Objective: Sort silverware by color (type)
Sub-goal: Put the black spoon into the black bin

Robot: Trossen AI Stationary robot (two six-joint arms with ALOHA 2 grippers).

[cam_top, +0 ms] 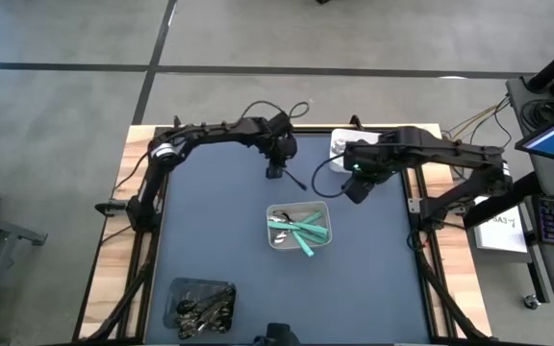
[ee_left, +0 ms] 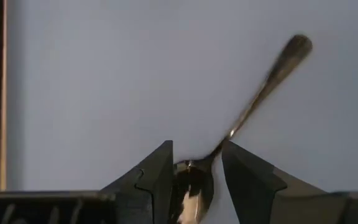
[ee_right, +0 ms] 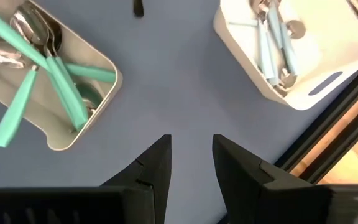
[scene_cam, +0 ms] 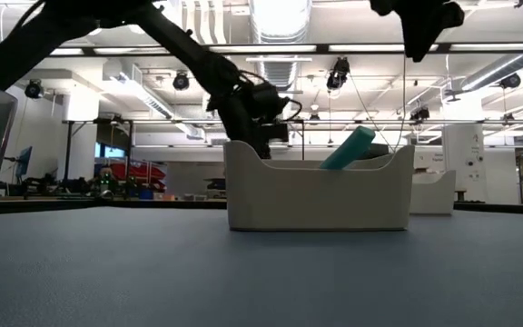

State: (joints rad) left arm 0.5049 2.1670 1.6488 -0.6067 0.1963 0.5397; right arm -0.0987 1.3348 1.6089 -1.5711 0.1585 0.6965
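Black spoon (ee_left: pixel 247 118): lies on the blue mat beyond the grey tray (cam_top: pixel 323 209), bowl between the parted fingers of the left gripper (ee_left: pixel 196 171), handle angled away, not gripped. Right gripper (ee_right: pixel 190 155): open, empty, hovering beside the grey tray holding teal-handled silverware (ee_right: pixel 42 68).

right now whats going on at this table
Two robot arms are sorting cutlery by colour. The left gripper sits low over the mat with a dark spoon between its spread fingers. The right gripper hovers open and empty between the grey tray of teal-handled pieces and the white tray of pale-blue ones.
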